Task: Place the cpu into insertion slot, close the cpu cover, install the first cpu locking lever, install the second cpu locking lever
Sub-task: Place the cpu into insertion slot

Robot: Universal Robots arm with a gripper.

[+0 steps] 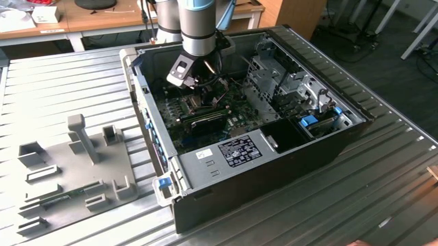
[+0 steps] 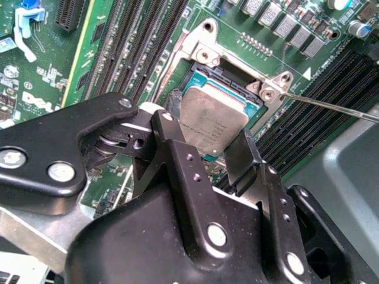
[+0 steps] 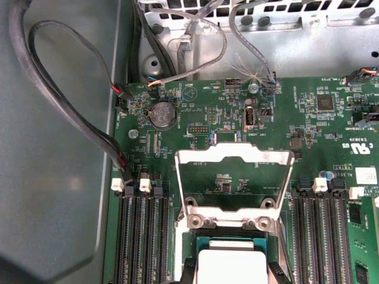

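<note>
So the arm is reaching down into the opened computer case (image 1: 287, 164), which lies on its side on the ribbed metal worktop (image 1: 61, 87). In the exterior view the hand (image 1: 194, 95) is down over the green motherboard (image 1: 236, 115), near the end of the case farthest from the camera.

In the second wrist view the hand (image 2: 206, 135) is closed down to about chip width and has the cpu (image 2: 214, 121) pinched by two opposite edges, one black finger (image 2: 169, 127) on each side. The chip is flat, dull metal top facing up at the cameras. It's square, so there's no real long axis, but its edges run roughly in line with the edges of the insertion slot (image 2: 247, 94). It's right over the slot, with the slot's dark, teal-edged rim peeking out around it. I can't tell if it's actually seated or just above it.

In the first wrist view the cpu cover (image 3: 237, 152) is swung open, so you see board through its cut-out middle. Its hinge edge lies just beside the slot. The cpu (image 3: 231, 263) sits on the slot side of that hinge.

A thin metal lever rod (image 2: 331, 105) pokes out from one corner of the socket, lifted clear of the board. Black memory slots (image 3: 139, 236) run along both sides.
</note>
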